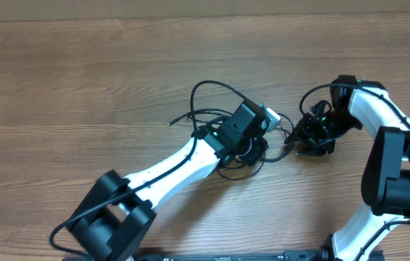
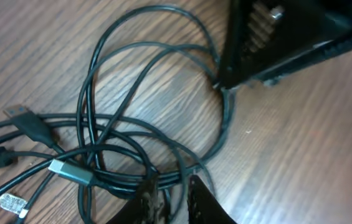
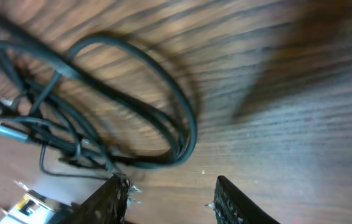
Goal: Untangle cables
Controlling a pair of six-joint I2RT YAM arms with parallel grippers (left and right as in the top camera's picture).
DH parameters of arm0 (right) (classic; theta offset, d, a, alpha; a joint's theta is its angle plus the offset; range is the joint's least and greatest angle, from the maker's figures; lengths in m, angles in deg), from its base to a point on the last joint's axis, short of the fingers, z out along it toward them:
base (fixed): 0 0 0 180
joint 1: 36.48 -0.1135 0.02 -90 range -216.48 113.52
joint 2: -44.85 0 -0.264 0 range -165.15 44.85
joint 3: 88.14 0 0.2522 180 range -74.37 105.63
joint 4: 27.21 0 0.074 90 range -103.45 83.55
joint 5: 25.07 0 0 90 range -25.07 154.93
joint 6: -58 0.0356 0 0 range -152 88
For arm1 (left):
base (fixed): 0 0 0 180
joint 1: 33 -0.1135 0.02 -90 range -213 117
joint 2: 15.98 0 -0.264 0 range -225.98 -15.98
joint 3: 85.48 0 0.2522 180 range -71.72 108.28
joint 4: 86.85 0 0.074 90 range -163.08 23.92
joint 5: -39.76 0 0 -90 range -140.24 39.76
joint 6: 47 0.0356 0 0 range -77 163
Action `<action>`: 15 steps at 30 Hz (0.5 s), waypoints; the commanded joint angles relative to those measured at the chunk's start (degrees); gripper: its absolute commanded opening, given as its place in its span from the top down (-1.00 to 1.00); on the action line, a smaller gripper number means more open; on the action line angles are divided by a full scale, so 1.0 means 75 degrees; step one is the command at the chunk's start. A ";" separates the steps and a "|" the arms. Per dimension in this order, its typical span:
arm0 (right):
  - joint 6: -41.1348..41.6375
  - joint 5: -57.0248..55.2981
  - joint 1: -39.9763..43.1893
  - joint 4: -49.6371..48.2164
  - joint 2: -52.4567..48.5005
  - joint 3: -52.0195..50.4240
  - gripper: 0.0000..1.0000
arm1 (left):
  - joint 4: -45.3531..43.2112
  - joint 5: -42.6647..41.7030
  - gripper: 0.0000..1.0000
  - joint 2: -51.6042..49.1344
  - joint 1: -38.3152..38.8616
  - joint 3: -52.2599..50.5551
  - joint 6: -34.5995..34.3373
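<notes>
On the wooden counter the cables lie tangled, the nearer left fingers narrowed above a strand at six o'clock, grip uncertain, while the right fingers, part open and empty, face the cables at ten o'clock.

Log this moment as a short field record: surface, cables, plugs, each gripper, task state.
surface: wooden table
cables: thin and black, tangled in overlapping loops near the table's middle
plugs: several plug ends lie at the tangle's edge, among them a silver plug
left gripper: jaws nearly together, strands of the tangle below them
right gripper: open over bare wood, nothing between the jaws, the tangle just beside it
task state: not yet untangled
</notes>
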 commanded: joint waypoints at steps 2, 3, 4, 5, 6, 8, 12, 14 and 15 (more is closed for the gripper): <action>0.0382 0.0058 0.0009 -0.0323 0.0105 -0.0344 0.11 | -0.0015 0.0140 0.62 -0.0603 -0.0003 0.0012 0.0833; 0.0382 0.0058 0.0009 -0.0396 0.0105 -0.0399 0.10 | -0.0017 0.0128 0.62 -0.0667 -0.0003 0.0012 0.0985; 0.0382 0.0058 0.0009 -0.0446 0.0105 -0.0443 0.09 | -0.0029 0.0131 0.61 -0.0740 -0.0003 0.0012 0.1145; 0.0382 0.0058 0.0009 -0.0484 0.0105 -0.0475 0.07 | -0.0038 0.0131 0.60 -0.0787 -0.0003 0.0012 0.1288; 0.0382 0.0058 0.0009 -0.0507 0.0105 -0.0493 0.04 | -0.0079 0.0134 0.58 -0.0836 -0.0003 0.0012 0.1408; 0.0376 0.0058 0.0009 -0.0501 0.0105 -0.0495 0.00 | -0.0175 0.0137 0.50 -0.0933 -0.0003 0.0012 0.1559; 0.0379 0.0058 0.0009 -0.0495 0.0105 -0.0495 -0.01 | -0.0149 0.0134 0.48 -0.1137 -0.0003 0.0012 0.1804; 0.0382 0.0058 0.0009 -0.0495 0.0105 -0.0495 -0.02 | -0.0020 0.0137 0.48 -0.1241 0.0003 0.0012 0.1842; 0.0379 0.0058 0.0009 -0.0498 0.0105 -0.0495 -0.02 | 0.0020 0.0137 0.49 -0.1274 0.0003 0.0012 0.1842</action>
